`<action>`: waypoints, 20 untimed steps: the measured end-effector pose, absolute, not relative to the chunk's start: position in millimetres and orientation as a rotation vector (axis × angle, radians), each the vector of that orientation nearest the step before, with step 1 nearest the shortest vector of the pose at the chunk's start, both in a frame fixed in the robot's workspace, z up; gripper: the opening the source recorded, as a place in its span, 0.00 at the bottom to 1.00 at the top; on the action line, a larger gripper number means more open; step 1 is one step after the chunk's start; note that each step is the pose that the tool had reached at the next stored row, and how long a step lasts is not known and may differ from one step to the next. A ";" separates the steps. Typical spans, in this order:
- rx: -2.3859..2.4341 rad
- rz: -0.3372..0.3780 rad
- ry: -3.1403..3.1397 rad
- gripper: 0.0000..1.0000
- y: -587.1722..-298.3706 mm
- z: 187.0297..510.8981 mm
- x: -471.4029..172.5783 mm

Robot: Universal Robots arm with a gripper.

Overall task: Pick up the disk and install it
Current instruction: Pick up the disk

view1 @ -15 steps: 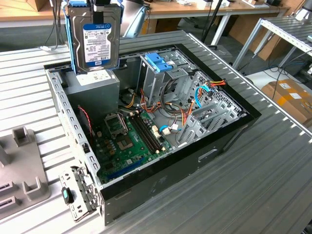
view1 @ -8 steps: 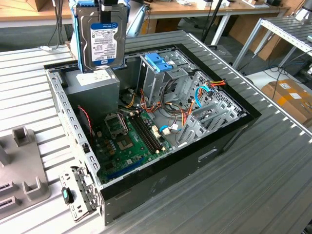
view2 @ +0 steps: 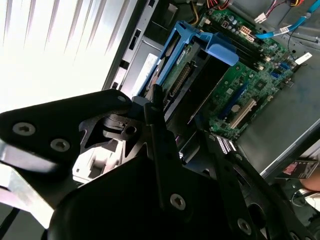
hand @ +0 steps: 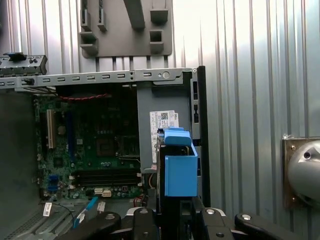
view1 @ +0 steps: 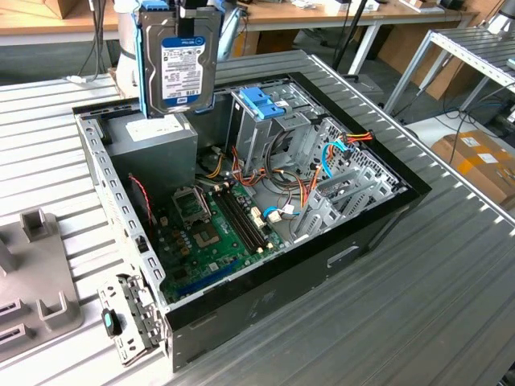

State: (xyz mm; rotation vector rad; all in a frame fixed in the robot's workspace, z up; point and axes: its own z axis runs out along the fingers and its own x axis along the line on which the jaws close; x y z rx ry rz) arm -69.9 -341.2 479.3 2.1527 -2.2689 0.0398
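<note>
Roughly from the exterior view's left to its right: a grey moulded fixture lies on the ribbed metal worktop. Next comes an open black computer case, lying flat with its inside exposed.

Above the case's rear corner, on the exterior view's left, the disk hangs upright in the air. Its white-and-blue label faces the camera and its light-blue carrier frames its sides. It sits directly over the grey power-supply box, apart from it.

In the first wrist view the hand is clenched on the disk, with dark fingers pressing either side of the carrier.

Further right in the exterior view, a green motherboard covers the case floor. Beyond it stands an upright metal cage topped by a blue plastic bracket. Orange and blue cables run beside the cage. At the far right, a cardboard box rests on the floor.
</note>
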 end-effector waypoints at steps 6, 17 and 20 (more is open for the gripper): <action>2.153 0.040 -2.269 0.35 -341.2 479.3 -57.3; 2.153 0.040 -2.269 0.35 -341.1 479.3 -33.6; 2.153 0.040 -2.269 0.35 -341.2 479.3 -27.2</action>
